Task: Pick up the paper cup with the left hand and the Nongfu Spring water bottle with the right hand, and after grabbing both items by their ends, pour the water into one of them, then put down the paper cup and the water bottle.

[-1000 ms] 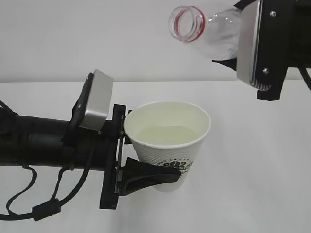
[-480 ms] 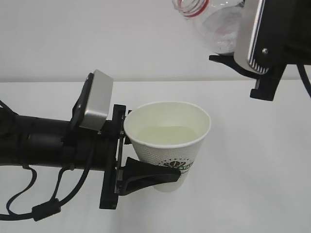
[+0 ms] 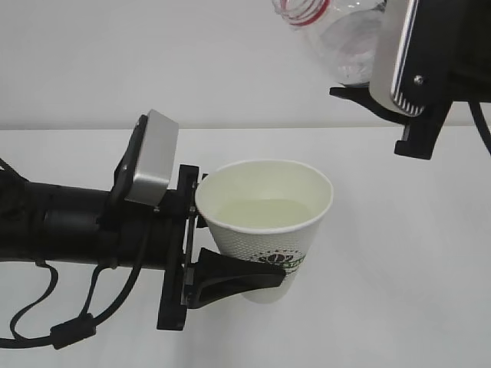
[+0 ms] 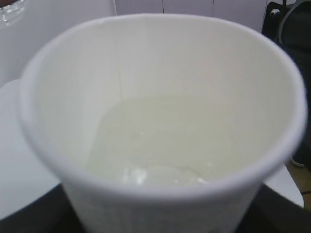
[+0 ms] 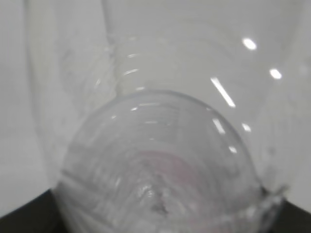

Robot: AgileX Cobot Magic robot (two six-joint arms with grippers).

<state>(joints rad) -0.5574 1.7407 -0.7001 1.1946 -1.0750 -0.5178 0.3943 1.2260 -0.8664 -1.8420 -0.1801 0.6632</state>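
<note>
**Cup filled, bottle raised clear**

Left hand (image 3: 201, 253): my forearm lies level, reaching in from the left edge of the exterior view toward the middle of the white surface (image 3: 399, 253). My fingers (image 3: 238, 280) are closed round the lower half of the paper cup (image 3: 265, 230); one black finger shows across the front of the cup, just beside the green logo. The cup stands upright, held above the surface, rim level. The silver-grey box (image 3: 149, 159) sits on top of my wrist, and black cables (image 3: 46, 322) loop under the forearm.

Water (image 3: 265, 213): a pale, still pool in the cup, roughly half way up the inside wall. The left wrist view looks at a slant into it (image 4: 160, 145); I see small glints on the liquid.

Right hand (image 3: 368, 96): up in the top right corner, well above and to the right of the cup. My fingers grip the base end of the Nongfu Spring water bottle (image 3: 341, 42). The bottle lies tilted, its red-ringed mouth pointing up and left and cut off by the top edge. No stream shows at the mouth. The right wrist view is filled by the clear rounded bottom of the bottle (image 5: 160, 165); droplets cling inside.

Between cup and bottle: open air only, the white wall (image 3: 153, 61) behind.
</note>
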